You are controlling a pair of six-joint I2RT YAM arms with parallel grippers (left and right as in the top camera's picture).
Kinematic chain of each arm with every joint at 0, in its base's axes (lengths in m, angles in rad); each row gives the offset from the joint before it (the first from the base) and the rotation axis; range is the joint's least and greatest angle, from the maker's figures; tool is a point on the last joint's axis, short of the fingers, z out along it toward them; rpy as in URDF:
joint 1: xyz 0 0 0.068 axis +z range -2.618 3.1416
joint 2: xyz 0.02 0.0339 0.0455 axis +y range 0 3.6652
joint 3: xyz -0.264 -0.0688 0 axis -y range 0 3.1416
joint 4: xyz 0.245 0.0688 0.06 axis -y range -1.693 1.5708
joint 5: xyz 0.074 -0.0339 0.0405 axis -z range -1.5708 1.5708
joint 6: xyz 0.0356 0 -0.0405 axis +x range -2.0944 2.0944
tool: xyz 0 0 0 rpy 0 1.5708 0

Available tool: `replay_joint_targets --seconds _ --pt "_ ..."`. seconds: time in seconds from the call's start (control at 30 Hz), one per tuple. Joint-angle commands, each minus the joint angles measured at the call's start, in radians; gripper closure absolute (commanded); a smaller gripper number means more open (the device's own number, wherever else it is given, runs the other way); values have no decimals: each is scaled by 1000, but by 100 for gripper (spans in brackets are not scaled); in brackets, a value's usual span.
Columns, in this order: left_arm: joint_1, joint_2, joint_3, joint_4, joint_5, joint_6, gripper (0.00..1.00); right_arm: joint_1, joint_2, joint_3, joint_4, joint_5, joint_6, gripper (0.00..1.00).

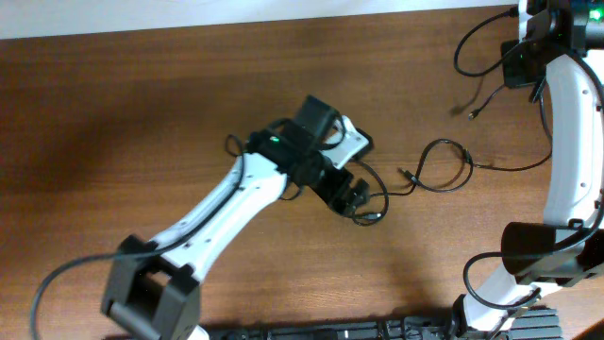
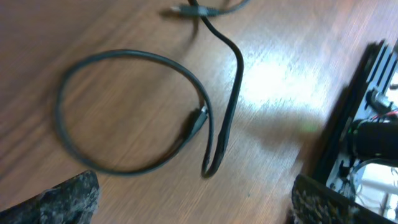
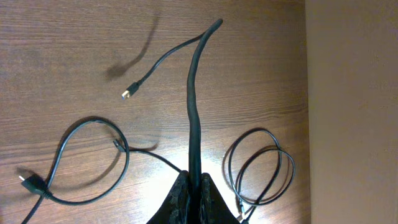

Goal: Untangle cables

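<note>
Left claw (image 1: 351,196) gapes wide just above a looped cable (image 2: 124,54) lying on the wooden counter (image 1: 142,113); right claw (image 3: 193,190) is pinched tight on another cable (image 3: 194,106), a coiled cable (image 3: 258,129) lying flat just beside it

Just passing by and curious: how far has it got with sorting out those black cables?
Looks done: one coiled cable lies by itself. In hand: the right gripper pinches a lifted cable; the left gripper hangs open over a looped cable. To do: that loop's strands cross each other, so untangling seems unfinished.
</note>
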Motion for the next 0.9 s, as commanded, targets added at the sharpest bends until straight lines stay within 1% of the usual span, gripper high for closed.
replay_joint_targets --seconds 0.0,0.3,0.33,0.37,0.4,0.43,0.47,0.53,0.63,0.7,0.8,0.87 --pt "-37 58 11 30 24 20 1 -3 2 -3 0 -5 -2 96" --pt "-74 179 11 79 22 15 0 -3 2 -3 -4 -8 -2 96" --pt "-74 184 11 79 22 15 11 -3 2 -3 -4 -8 -2 96" --pt "-74 188 11 79 22 15 48 -3 2 -3 -4 -8 -2 96" --pt "-74 188 11 79 22 12 64 -3 2 -3 -4 -8 -2 96" --pt "-74 188 12 80 25 8 84 -3 2 -3 -5 -8 -2 96" --pt "-74 188 12 82 25 -4 100 -3 2 -3 -7 -8 -2 96" --pt "-73 188 12 84 25 -30 100 -3 2 -3 -8 -8 -2 96" --pt "-66 179 13 79 25 -34 100 -3 2 -3 -7 -8 -2 96" --pt "-41 147 16 70 25 -50 100 -3 2 -3 -7 -8 -2 96" --pt "28 47 21 52 25 -53 100 -3 2 -3 -7 -8 -2 96" --pt "105 -62 22 55 21 -53 100 -3 2 -3 -7 -8 -2 96"
